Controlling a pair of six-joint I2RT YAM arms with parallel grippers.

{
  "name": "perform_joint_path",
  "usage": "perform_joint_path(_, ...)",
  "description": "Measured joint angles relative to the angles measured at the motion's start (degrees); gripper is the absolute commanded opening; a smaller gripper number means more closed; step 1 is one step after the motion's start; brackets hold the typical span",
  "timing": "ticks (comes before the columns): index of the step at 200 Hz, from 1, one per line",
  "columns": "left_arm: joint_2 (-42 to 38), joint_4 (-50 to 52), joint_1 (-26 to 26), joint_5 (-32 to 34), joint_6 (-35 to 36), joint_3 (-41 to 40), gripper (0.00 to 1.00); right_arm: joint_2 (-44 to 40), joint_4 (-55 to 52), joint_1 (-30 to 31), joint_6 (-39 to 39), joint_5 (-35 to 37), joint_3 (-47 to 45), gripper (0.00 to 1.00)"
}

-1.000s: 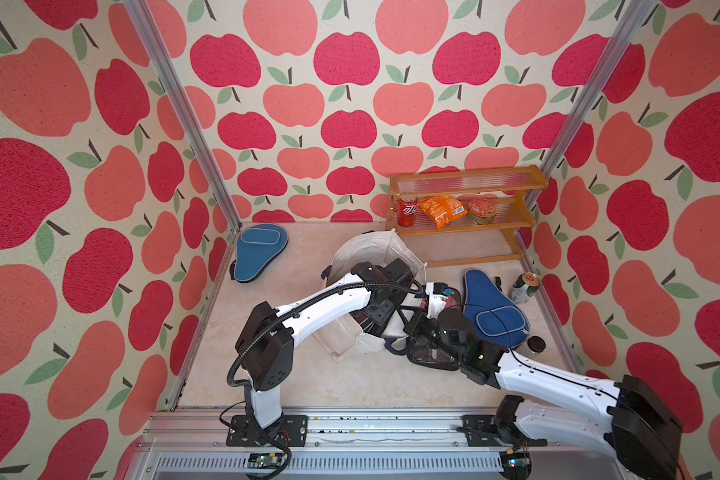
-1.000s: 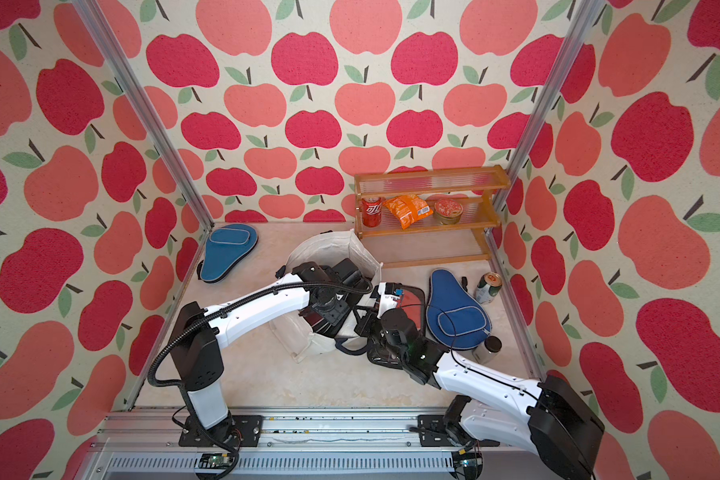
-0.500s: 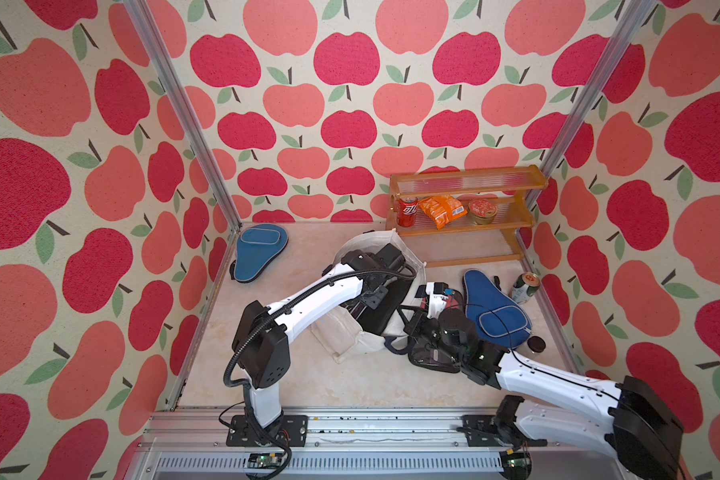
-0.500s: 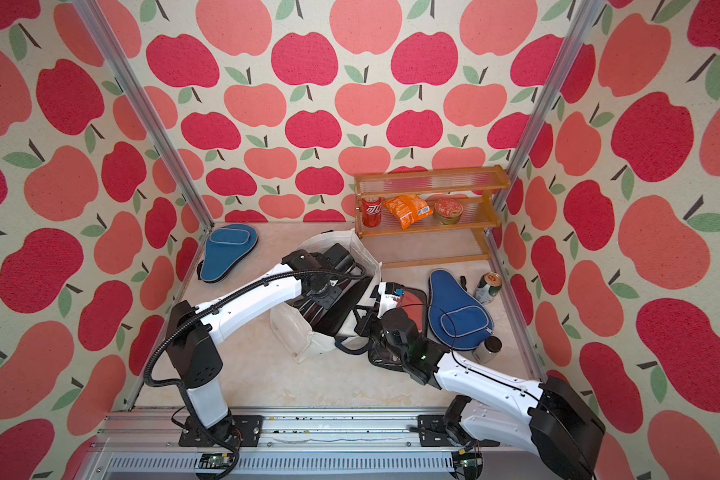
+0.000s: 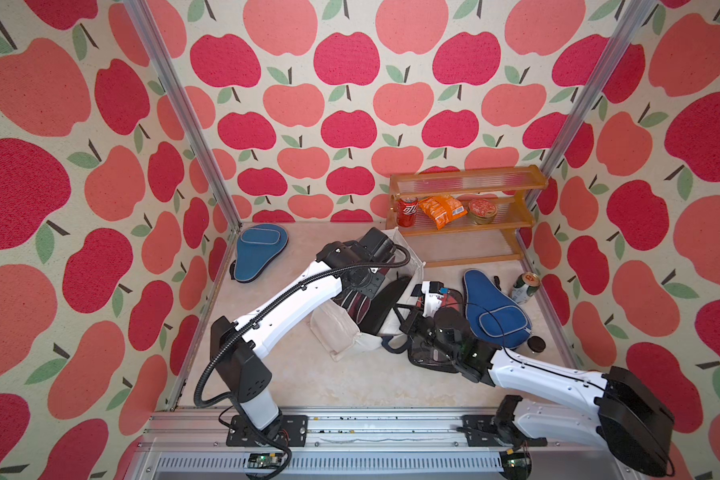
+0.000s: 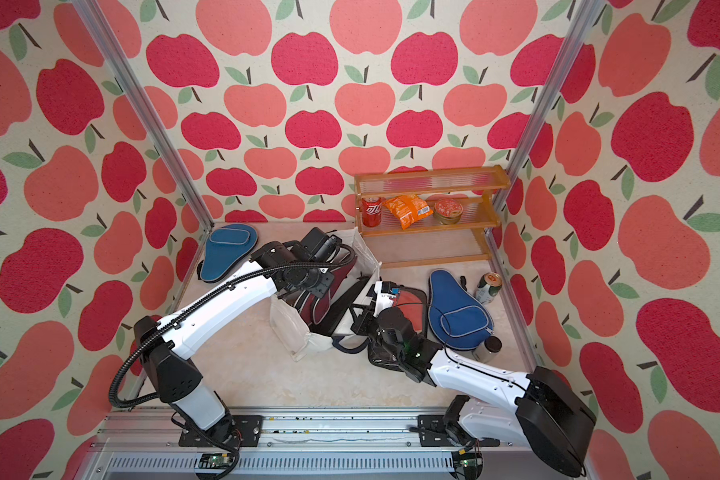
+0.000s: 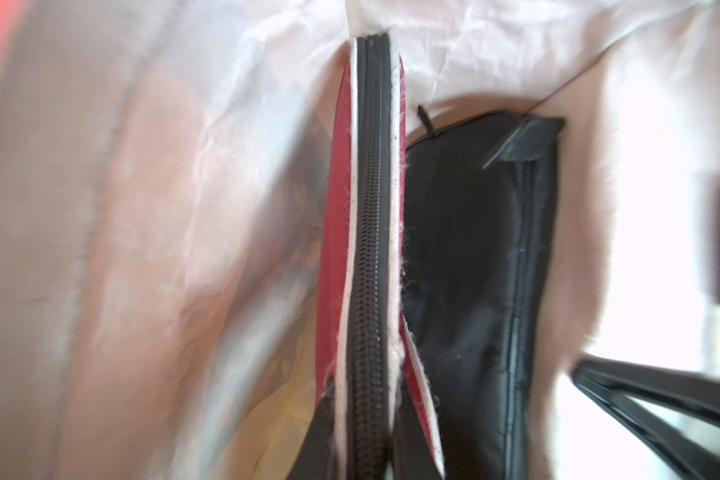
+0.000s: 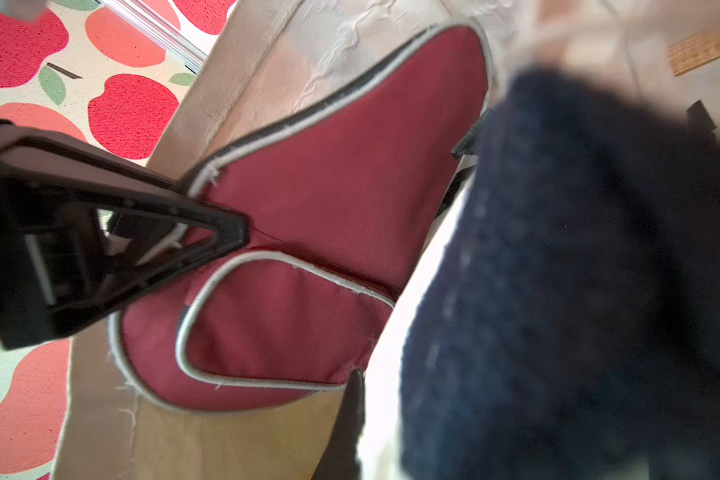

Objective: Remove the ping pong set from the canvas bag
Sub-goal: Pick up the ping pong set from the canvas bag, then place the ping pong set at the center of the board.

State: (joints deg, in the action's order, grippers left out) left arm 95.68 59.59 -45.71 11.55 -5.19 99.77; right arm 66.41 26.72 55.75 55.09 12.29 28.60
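Canvas and robot arms fill the middle of both top views: an off-white boxy canvas bag (image 5: 339, 336) sits slumped at the centre of the beige table (image 5: 350, 382), its mouth gaping upward, and the left arm (image 5: 292, 305) reaches down into it from the near left. Inside the bag stand a maroon paddle-shaped zip case (image 5: 355, 306) and, just to its right, a black-edged flat pouch (image 5: 385, 309). The right gripper (image 5: 409, 323) is at the near right edge of the bag, beside a navy strap handle (image 5: 391, 348). Three more pieces lie outside the bag: a blue paddle-shaped zip case (image 5: 258, 253) at the far left by the wall, a second blue case (image 5: 493, 313) on the right, and between that one and the bag a clear pouch with a red paddle (image 6: 408, 305), partly under the right arm. A green drink can (image 5: 524, 287) stands just right of the second blue case. In the left wrist view the left gripper (image 7: 366, 465) is clamped on the zip edge of the maroon case, which stands on edge against the pale lining, with the black pouch (image 7: 474, 270) close beside it. In the right wrist view one black finger (image 8: 163, 224) of the left gripper presses flat on the maroon face. The right gripper is closed on the bag's rim by the blurred navy strap handle (image 8: 578, 270), and only one of its fingertips shows.
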Motion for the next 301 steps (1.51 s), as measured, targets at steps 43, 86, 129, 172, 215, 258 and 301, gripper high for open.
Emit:
perform_joint_path(43, -4.9, -1.2, 0.0, -0.5, 0.2, 0.2, 0.00, 2.7, 2.3, 0.0, -0.2, -0.3, 0.3, 0.00)
perform_joint_path(86, -11.5, -4.2, 0.1, -0.5, 0.9, 0.3, 0.00, 6.1, 4.2, 0.0, -0.5, -0.5, 0.5, 0.00)
perform_joint_path(129, -20.2, -8.6, 3.4, -1.8, 0.8, 0.3, 0.00, 9.7, 5.5, 0.1, -0.6, -1.0, 0.9, 0.00)
perform_joint_path(172, -28.2, -11.4, 12.8, -6.1, -1.9, 0.2, 0.00, 12.4, 5.9, 0.4, -1.0, -1.0, 1.1, 0.00)
perform_joint_path(215, -36.4, -14.7, 25.7, -9.3, -7.3, -3.7, 0.00, 14.2, 5.9, 0.6, -1.0, -1.3, 1.1, 0.00)
perform_joint_path(258, -36.6, -15.7, 38.7, -13.9, -12.1, -5.1, 0.00, 14.5, 5.8, 0.8, -1.1, -1.8, 1.1, 0.00)
perform_joint_path(301, -31.2, -20.8, 52.3, -24.9, -18.6, -12.9, 0.00, 13.4, 4.9, 0.9, -1.9, -2.2, 1.1, 0.00)
